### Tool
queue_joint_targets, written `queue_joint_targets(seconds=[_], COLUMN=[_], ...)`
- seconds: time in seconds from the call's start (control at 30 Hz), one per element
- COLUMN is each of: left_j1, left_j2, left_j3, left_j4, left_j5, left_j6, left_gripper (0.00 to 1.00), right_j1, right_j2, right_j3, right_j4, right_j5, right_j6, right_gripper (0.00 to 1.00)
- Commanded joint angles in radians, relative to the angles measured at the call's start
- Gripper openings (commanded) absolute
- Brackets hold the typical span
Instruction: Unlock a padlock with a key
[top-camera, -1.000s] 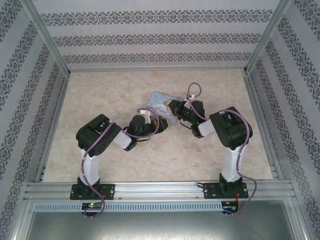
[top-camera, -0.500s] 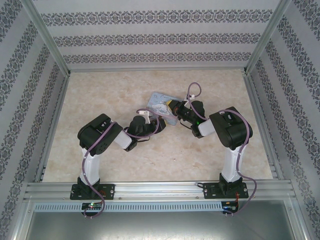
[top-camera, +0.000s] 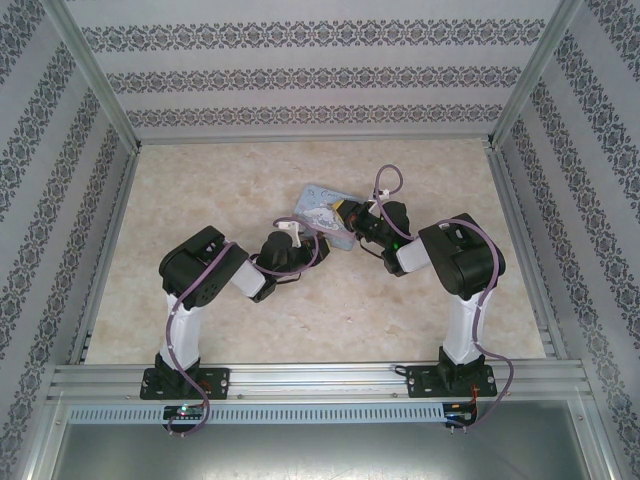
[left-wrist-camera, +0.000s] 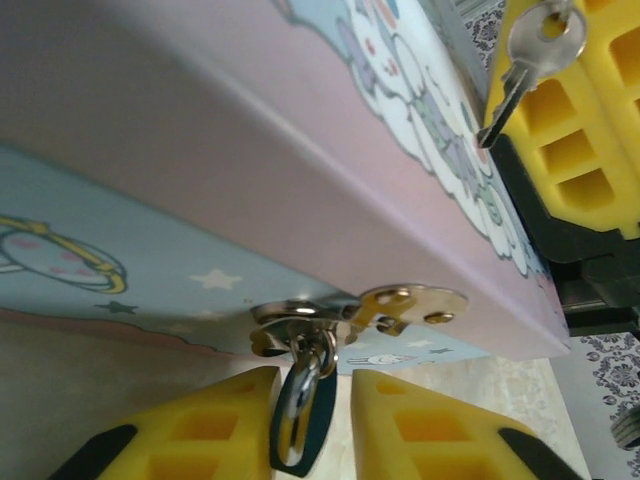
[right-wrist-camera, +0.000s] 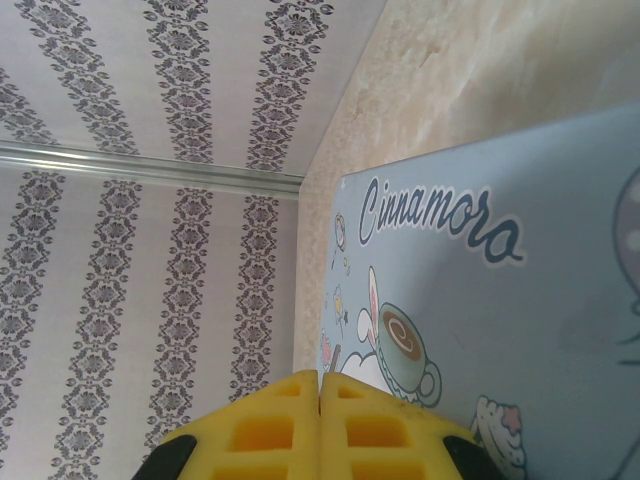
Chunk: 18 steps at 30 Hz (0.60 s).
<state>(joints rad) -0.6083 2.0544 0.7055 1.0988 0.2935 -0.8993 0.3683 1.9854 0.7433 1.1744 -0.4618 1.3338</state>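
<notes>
Left gripper (left-wrist-camera: 313, 385) is straddling the padlock (left-wrist-camera: 300, 430), which is hanging off the tin box (left-wrist-camera: 300, 120).
I cannot tell whether its fingers are pinching yet; the right gripper (right-wrist-camera: 320, 385) is pinching the key (left-wrist-camera: 530, 60).

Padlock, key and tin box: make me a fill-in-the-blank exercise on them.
The small bluish padlock sits between the left gripper's ___ fingers. The right gripper, jaws shut, carries a flat metal key coloured ___. The pastel-blue cartoon-printed tin box reads ___.
Missing: yellow; silver; Cinnamoro.
</notes>
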Motion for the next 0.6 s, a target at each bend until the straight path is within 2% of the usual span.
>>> queue_joint_targets(seconds=[0.0, 0.17, 0.37, 0.57], left_j1=[0.002, 0.016, 0.045, 0.071], left_j2=[0.027, 0.027, -0.003, -0.069], left_j3=[0.014, 0.013, -0.009, -0.046], left_j4=[-0.039, -0.031, -0.010, -0.033], left_j5=[-0.009, -0.001, 0.006, 0.006], left_j6=[-0.006, -0.033, -0.087, -0.098], left_gripper=[0.21, 0.09, 0.00, 0.00], right_j1=[-0.008, -0.014, -0.017, -0.005], right_j2=[0.020, -0.020, -0.150, -0.292], right_j3=[-0.020, -0.010, -0.012, -0.137], right_j4=[-0.003, -0.017, -0.083, -0.094], right_j5=[-0.014, -0.023, -0.053, -0.068], right_j6=[0.000, 0.007, -0.014, -0.030], right_gripper=[0.00, 0.00, 0.00, 0.00])
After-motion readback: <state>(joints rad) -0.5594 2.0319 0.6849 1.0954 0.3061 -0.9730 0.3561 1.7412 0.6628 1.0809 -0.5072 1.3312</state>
